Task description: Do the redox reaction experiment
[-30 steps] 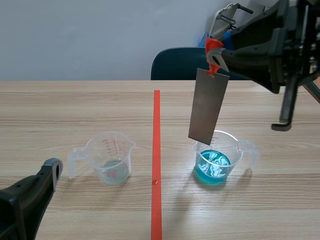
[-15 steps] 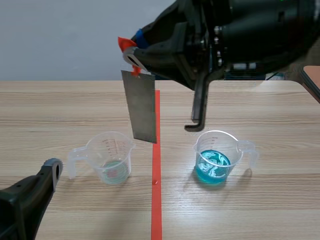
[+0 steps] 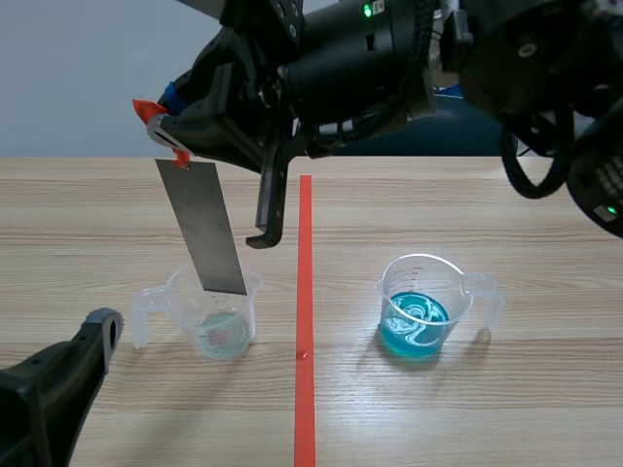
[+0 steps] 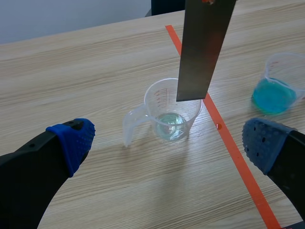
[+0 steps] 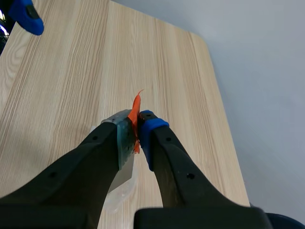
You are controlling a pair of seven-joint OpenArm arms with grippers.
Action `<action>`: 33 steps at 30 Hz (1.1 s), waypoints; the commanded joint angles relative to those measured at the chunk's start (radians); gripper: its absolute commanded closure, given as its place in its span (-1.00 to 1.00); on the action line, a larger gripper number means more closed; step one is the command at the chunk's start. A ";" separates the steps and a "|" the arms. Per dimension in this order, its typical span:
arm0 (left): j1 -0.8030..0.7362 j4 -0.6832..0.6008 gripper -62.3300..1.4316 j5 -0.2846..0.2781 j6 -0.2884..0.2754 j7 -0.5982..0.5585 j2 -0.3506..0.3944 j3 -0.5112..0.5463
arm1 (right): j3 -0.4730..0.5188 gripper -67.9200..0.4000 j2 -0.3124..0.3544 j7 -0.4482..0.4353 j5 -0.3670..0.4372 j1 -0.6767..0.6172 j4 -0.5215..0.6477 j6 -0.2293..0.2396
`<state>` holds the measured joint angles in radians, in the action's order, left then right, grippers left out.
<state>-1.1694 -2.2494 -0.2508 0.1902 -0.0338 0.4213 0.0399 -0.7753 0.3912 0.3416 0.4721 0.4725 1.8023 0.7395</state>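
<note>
Resting the left gripper (image 4: 167, 141) wide open and empty at 7 o'clock, clear of the work. Hanging the metal strip (image 3: 206, 229) over the clear cup (image 3: 216, 311), probably for dipping, with the right gripper (image 3: 165, 122) at 10 o'clock pinching its orange tab (image 3: 146, 109). Leaving the blue-liquid cup (image 3: 423, 306) apart at 4 o'clock.

metal strip (image 3: 206, 229): flat grey rectangle, hangs slightly tilted, left of centre, orange tab (image 3: 148, 110) on top pinched in right gripper (image 5: 136, 131), lower edge at clear cup's rim | clear cup (image 3: 251, 309): upright, lower left, handle pointing left, shallow clear liquid | blue cup (image 3: 459, 292): upright, right of centre, holds blue liquid (image 3: 414, 326) with white swirls
</note>
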 commanded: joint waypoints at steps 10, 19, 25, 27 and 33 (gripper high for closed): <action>-0.005 -0.012 -1.00 0.005 0.002 -0.014 -0.005 -0.004 | -0.018 0.96 -0.079 -0.002 0.007 0.079 -0.068 0.006; -0.005 -0.012 -1.00 0.005 0.002 -0.014 -0.005 -0.004 | -0.018 0.96 -0.084 0.004 0.007 0.079 -0.082 0.006; -0.005 -0.012 -1.00 0.005 0.002 -0.014 -0.005 -0.004 | -0.018 0.96 -0.084 0.004 0.007 0.079 -0.082 0.006; -0.005 -0.012 -1.00 0.005 0.002 -0.014 -0.005 -0.004 | -0.018 0.96 -0.084 0.004 0.007 0.079 -0.082 0.006; -0.005 -0.012 -1.00 0.005 0.002 -0.014 -0.005 -0.004 | -0.018 0.96 -0.084 0.004 0.007 0.079 -0.082 0.006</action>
<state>-1.1694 -2.2494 -0.2508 0.1905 -0.0338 0.4213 0.0399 -0.7971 0.3077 0.3534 0.4721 0.5259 1.7123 0.7395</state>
